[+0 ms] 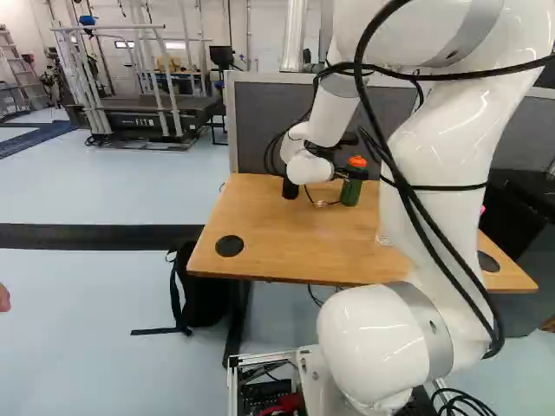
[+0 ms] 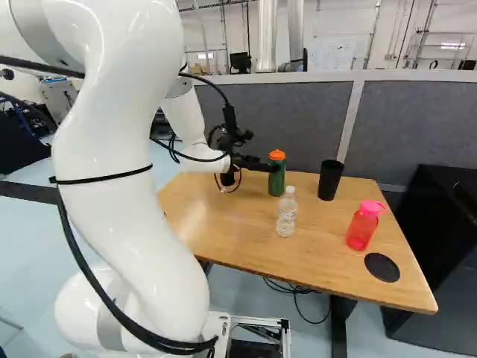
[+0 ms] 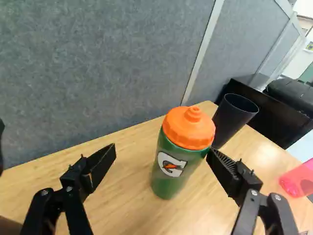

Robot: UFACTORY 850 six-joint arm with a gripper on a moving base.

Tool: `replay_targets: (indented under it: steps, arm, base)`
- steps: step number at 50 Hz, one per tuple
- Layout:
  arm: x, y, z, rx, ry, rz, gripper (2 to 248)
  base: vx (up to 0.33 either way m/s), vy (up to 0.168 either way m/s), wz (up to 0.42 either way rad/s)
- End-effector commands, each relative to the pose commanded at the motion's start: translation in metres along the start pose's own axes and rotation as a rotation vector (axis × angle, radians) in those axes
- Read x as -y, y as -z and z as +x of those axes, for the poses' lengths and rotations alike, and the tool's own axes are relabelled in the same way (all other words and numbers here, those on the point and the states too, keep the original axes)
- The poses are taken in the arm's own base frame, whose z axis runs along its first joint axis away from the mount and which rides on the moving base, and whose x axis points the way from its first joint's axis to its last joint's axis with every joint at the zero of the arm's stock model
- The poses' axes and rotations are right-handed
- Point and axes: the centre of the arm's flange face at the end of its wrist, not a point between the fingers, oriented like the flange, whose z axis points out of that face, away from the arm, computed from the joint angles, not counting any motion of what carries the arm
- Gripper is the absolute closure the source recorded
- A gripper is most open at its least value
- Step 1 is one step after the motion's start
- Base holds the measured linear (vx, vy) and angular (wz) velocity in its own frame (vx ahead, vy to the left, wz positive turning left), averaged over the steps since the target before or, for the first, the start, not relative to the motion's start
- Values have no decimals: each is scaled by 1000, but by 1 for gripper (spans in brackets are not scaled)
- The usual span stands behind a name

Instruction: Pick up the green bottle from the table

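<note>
Gaping wide, one claw (image 2: 262, 165) grips nothing; one green bottle (image 3: 168, 178) perhaps touches one finger (image 3: 226, 171).

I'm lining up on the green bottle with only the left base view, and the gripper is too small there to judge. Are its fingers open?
Observer: Yes. The wrist view shows the gripper with its two fingers well apart.

Operator: Is the green bottle centred between them?

Observer: No. In the wrist view the green bottle appears off to one side, closer to the finger on the black cup's side.

Operator: Does the arm hide anything on the table from me?

Observer: Yes, that black cup. It stands right of the green bottle in the right base view.
</note>
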Motion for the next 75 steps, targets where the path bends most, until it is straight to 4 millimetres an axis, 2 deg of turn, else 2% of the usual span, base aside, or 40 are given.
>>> replay_targets:
  steps: [15, 16, 21, 22, 26, 27, 31, 32, 42, 75]
  arm:
    - [-2, -19, 6, 0, -17, -31, 3]
    - [-2, -19, 6, 0, -18, -31, 26]
    - [-3, -20, 6, 0, -18, -32, 26]
    - [-3, -20, 6, 0, -18, -32, 65]
    - [-3, -20, 6, 0, -18, -32, 65]
    - [-3, -20, 6, 0, -18, -32, 103]
    - [-3, -20, 6, 0, -18, -32, 103]
    - [-3, -20, 6, 0, -18, -32, 128]
    - [-4, -18, 10, -6, -25, -31, 128]
    - [-16, 1, 45, -57, -84, -18, 128]
  base:
    - [0, 0, 0]
    - [0, 0, 0]
    - [0, 0, 0]
    - [0, 0, 0]
    - [0, 0, 0]
    - [0, 0, 0]
    - [0, 0, 0]
    - [0, 0, 0]
    - [0, 0, 0]
    - [0, 0, 0]
